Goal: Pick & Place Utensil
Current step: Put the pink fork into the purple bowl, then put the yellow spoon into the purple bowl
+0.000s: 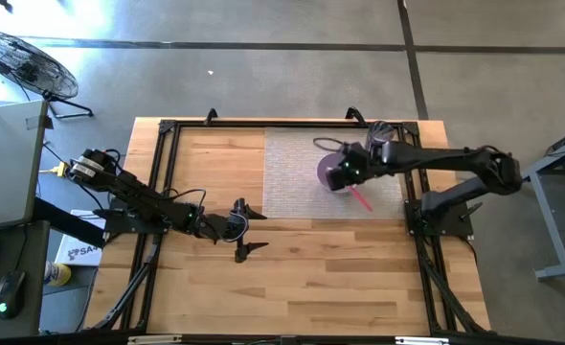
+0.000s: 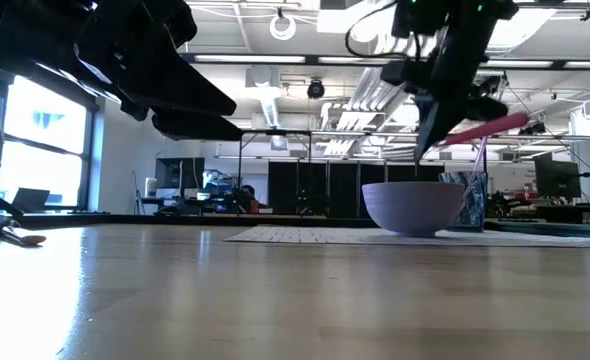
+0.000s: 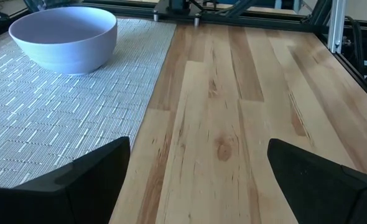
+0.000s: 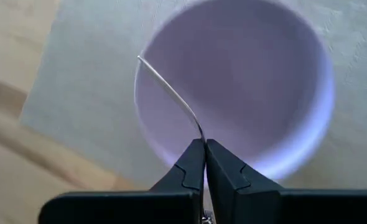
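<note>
A lilac bowl [image 1: 328,172] [image 2: 413,206] stands on a grey woven placemat [image 1: 302,192] on the far half of the wooden table. My right gripper [image 1: 346,173] [image 4: 205,144] hangs over the bowl's rim, shut on a utensil with a thin metal front part [image 4: 171,93] and a pink handle [image 1: 361,199] [image 2: 490,127]. The metal part reaches over the bowl's hollow [image 4: 246,81]. My left gripper [image 1: 249,228] [image 3: 196,180] is open and holds nothing, hovering over bare wood near the placemat's near left corner. My right gripper pinches the utensil between its two fingertips [image 4: 193,163], where the metal part [image 4: 199,134] comes out. The fingers come from above, slanting down toward the bowl. The utensil is lifted clear; its pink handle [image 2: 495,125] sticks out behind the fingers, toward the table's near right.
Black frame rails [image 1: 163,172] run along the table's left, right and far edges. Bare wood [image 1: 311,278] fills the near half of the table. A small dark-and-red thing [image 2: 10,235] lies at the left in the low view. A fan [image 1: 24,62] stands on the floor beyond the table.
</note>
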Controlling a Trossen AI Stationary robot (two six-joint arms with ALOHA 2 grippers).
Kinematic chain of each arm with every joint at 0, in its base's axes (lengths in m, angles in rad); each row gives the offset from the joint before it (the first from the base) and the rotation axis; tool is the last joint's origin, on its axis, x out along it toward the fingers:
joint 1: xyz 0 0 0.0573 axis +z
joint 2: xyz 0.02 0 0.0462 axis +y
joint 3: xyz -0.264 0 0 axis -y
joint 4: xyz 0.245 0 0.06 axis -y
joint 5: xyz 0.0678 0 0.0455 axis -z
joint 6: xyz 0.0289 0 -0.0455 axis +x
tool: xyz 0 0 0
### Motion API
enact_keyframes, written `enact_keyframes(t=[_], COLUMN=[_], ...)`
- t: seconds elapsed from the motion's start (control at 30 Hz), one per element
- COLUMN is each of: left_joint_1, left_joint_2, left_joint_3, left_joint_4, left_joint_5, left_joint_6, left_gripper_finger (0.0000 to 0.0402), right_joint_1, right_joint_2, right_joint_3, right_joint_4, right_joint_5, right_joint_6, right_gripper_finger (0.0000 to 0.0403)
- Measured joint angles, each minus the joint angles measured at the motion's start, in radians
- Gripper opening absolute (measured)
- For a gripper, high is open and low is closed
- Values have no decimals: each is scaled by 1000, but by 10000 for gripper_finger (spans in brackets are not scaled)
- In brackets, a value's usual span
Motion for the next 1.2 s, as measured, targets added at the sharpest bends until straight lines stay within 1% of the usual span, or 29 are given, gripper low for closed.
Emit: enact_keyframes(t=[0.07, 0.2, 0.27, 0.4, 0.53, 0.77, 0.93, 1.1, 1.2], left_joint_1=[0, 0, 0, 0, 0, 0, 0, 0, 0], left_joint_2=[0, 0, 0, 0, 0, 0, 0, 0, 0], left_joint_3=[0, 0, 0, 0, 0, 0, 0, 0, 0], left_joint_4=[0, 0, 0, 0, 0, 0, 0, 0, 0], left_joint_5=[0, 0, 0, 0, 0, 0, 0, 0, 0], left_joint_6=[0, 0, 0, 0, 0, 0, 0, 0, 0], left_gripper_finger=[376, 376, 376, 376, 376, 376, 376, 376, 376], right_joint_1=[-42, -90, -104, -123, -142, -194, -210, -210, -199], right_joint_2=[6, 28, 47, 92, 115, 116, 116, 109, 94], right_joint_3=[-42, -99, -112, -117, -116, -116, -116, -115, -84], right_joint_4=[96, 191, 199, 207, 247, 225, 222, 219, 187], right_joint_5=[-5, -49, -71, -78, -96, -97, -96, -56, -23], right_joint_6=[-56, -94, -97, -99, -106, -111, -125, -179, -221], right_gripper_finger=[1, 1, 1, 1, 9, 29, 42, 63, 72])
